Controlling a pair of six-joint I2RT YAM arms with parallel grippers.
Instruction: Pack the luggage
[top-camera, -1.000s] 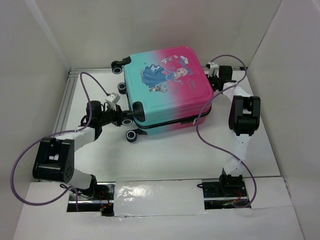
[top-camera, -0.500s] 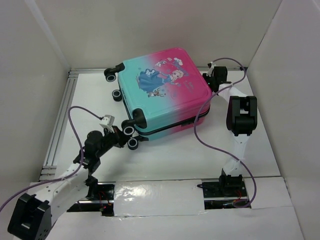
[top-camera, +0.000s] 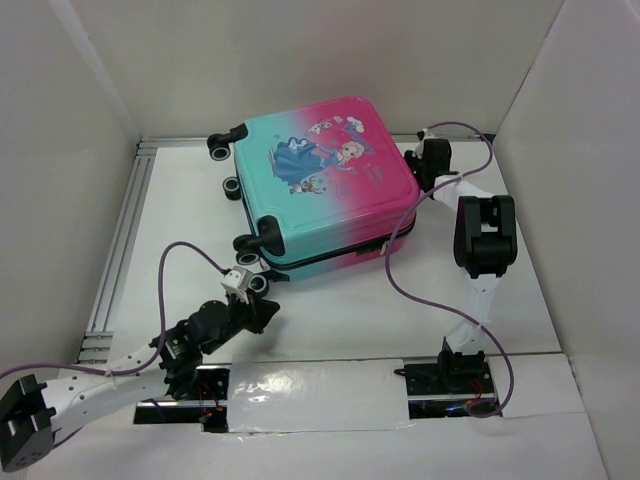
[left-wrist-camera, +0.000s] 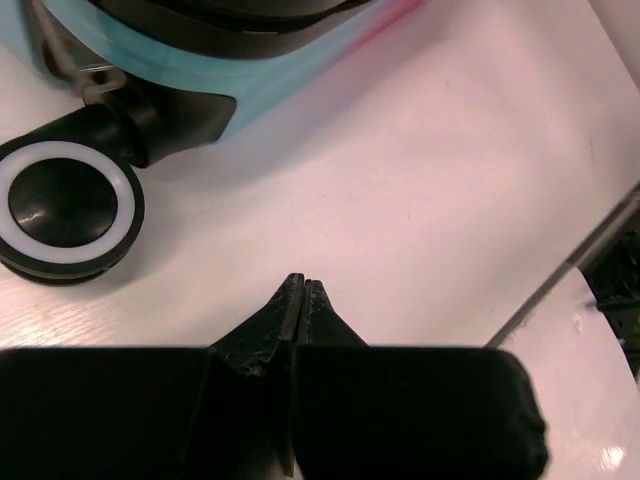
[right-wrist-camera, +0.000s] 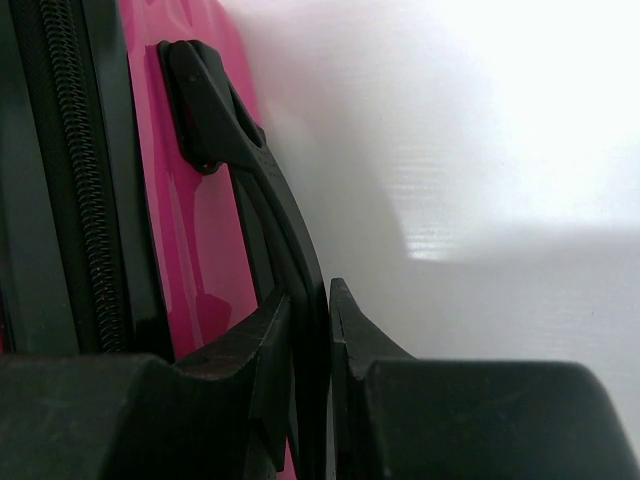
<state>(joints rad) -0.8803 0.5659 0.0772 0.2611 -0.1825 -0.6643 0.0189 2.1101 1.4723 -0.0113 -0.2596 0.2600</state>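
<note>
The left gripper (top-camera: 262, 312) lies low over the near part of the table (top-camera: 330, 310) with its two black, wedge-shaped fingers (left-wrist-camera: 285, 305) pressed tip to tip and nothing between them. In the left wrist view they taper to a thin point above the smooth white tabletop. Just beyond them is one wheel (left-wrist-camera: 65, 205), a round black disc with a glossy white ring, held in a stubby black bracket. The luggage (top-camera: 325, 190) lies flat and closed on the middle-to-far part of the table. It is a rounded, square hard shell with a smooth sheen, teal on the left blending to pink on the right, and has a cartoon princess print on top. Four black wheels show along its left edge, the nearest of them next to the left gripper. A dark seam runs round its side, and the right wrist view shows it as a ribbed black zipper (right-wrist-camera: 70, 180). At the far right corner, the right gripper (top-camera: 428, 160) is nearly closed, its two fingers clamped on the thin, curved black handle (right-wrist-camera: 225, 130) against the pink shell. Two purple cables loop over the table, one per arm.
</note>
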